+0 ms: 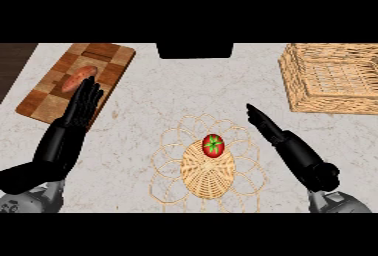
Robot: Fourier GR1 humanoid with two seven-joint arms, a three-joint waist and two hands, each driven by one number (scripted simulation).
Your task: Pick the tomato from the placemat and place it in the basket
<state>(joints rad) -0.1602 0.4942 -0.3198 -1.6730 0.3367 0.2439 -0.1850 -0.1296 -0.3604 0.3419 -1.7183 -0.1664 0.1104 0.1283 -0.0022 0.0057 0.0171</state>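
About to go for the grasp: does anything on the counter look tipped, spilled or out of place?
Nothing stands out. The tomato sits upright on the placemat, the basket stands level at far right, and a sweet potato lies on the board.

Steep head view over counter (pixel 148 100)

The marble counter (pixel 148 100) carries a wicker placemat (pixel 166 180), a basket (pixel 332 80) and a cutting board (pixel 52 97).

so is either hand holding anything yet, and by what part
Nothing is held. The right hand is open beside the tomato, which sits on the placemat. The left hand is open too, fingers straight, near the cutting board.
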